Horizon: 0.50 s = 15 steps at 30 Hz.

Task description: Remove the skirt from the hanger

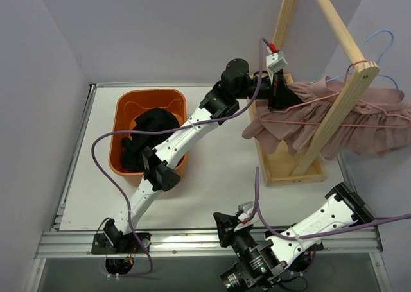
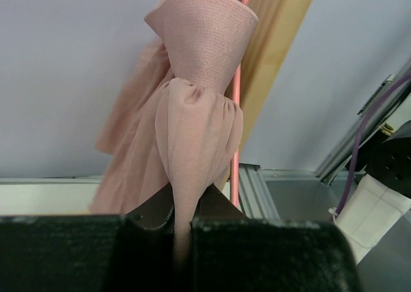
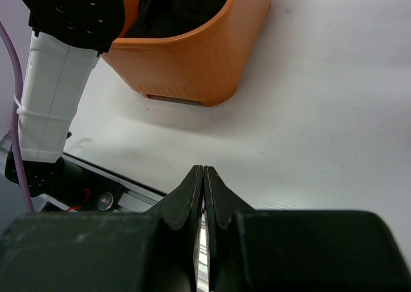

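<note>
Jaws of my left gripper (image 1: 286, 94), upper right, clamp the skirt (image 1: 366, 122) on its hanger (image 2: 236, 112); my right gripper (image 3: 203, 176), bottom centre, is closed on nothing.

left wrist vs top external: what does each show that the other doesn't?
Left wrist only: the grip itself, a fold of the skirt clamped between the fingers of the left claw, with the pink hanger wire running just beside the fabric.

Top external only: the orange bin holding dark clothes, the right arm folded near its base, a blue hanger and the wooden rack almost whole.

Both: the skirt, the pink hanger and part of the wooden rack.
</note>
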### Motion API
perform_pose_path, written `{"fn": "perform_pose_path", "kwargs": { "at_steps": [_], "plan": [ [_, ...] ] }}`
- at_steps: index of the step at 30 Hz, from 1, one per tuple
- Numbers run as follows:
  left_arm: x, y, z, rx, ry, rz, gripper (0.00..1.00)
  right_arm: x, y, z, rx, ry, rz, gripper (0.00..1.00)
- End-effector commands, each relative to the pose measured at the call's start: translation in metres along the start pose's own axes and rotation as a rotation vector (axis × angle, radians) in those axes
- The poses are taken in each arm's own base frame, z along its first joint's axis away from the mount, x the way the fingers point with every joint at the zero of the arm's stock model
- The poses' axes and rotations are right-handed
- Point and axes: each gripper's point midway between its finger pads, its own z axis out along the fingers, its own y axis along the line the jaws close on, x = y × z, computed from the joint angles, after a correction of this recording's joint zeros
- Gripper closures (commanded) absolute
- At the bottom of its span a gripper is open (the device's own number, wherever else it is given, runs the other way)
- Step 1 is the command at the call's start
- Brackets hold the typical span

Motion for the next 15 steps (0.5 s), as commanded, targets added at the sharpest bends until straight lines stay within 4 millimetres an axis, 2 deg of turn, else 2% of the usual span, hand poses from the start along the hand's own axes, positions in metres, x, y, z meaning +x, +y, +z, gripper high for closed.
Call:
{"fn": "perform_pose_path", "kwargs": {
  "at_steps": [1,6,10,13,15],
  "plan": [
    [-0.021,-0.019,0.001,0.058,-0.048,0.056,0.98,-0.013,0.008,-0.001,-0.031,-0.055,-0.011,1.00],
    [-0.011,0.005,-0.004,-0.030,-0.023,0.004,0.98,-0.014,0.013,-0.002,-0.033,-0.056,-0.021,1.00],
    [-0.008,0.031,-0.019,-0.079,-0.017,-0.059,0.98,-0.014,0.014,-0.002,-0.032,-0.058,-0.027,1.00],
    [-0.012,0.039,-0.031,-0.109,-0.007,-0.053,0.98,-0.014,0.014,-0.002,-0.033,-0.056,-0.030,1.00],
    [-0.006,0.046,-0.036,-0.133,0.012,-0.063,0.98,-0.015,0.013,-0.002,-0.034,-0.056,-0.029,1.00]
  ]
}}
